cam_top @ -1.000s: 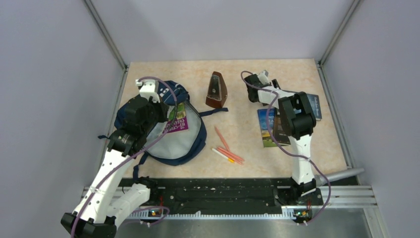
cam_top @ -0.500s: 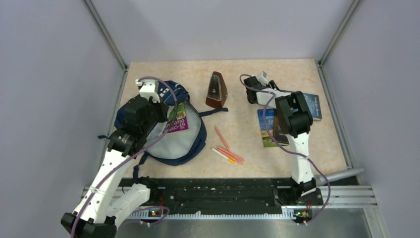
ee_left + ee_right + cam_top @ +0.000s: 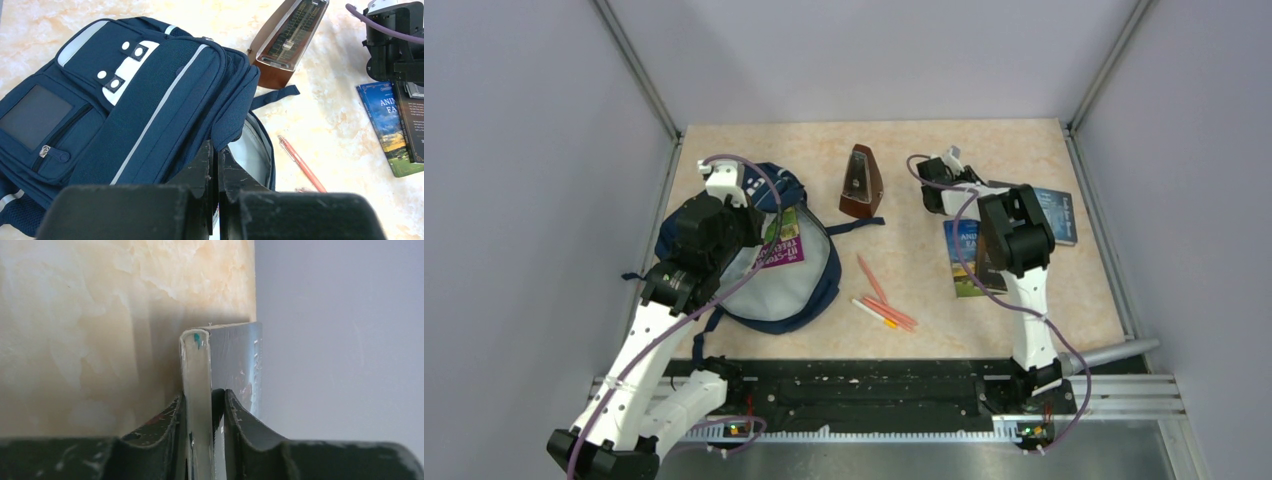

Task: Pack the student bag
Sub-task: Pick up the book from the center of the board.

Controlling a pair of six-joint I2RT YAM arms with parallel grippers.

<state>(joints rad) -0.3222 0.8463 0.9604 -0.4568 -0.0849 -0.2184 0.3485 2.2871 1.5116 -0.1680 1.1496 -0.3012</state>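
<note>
The student bag (image 3: pixel 796 192) (image 3: pixel 125 100), navy with pale stripes, lies open at the left, with a purple book (image 3: pixel 782 240) on its grey lining. My left gripper (image 3: pixel 762 222) (image 3: pixel 216 147) is shut on the edge of the bag's opening flap. At the right, a dark blue book (image 3: pixel 1056 215) (image 3: pixel 197 360) lies by the wall. My right gripper (image 3: pixel 984 188) (image 3: pixel 202 395) reaches sideways to it, and its fingers press the book's near edge from both sides. The arm's elbow hides those fingers in the top view.
A brown metronome (image 3: pixel 861 182) (image 3: pixel 287 42) stands behind the table's middle. Several orange pens (image 3: pixel 879 300) lie in front of it, one showing as a pen (image 3: pixel 301 162) beside the bag. Two more books (image 3: pixel 969 255) (image 3: pixel 395 125) lie under the right arm. Walls close in the left, back and right.
The right gripper's jaws have closed in onto the blue book's edge, and its wrist has drawn slightly left. The left arm and the bag have not moved.
</note>
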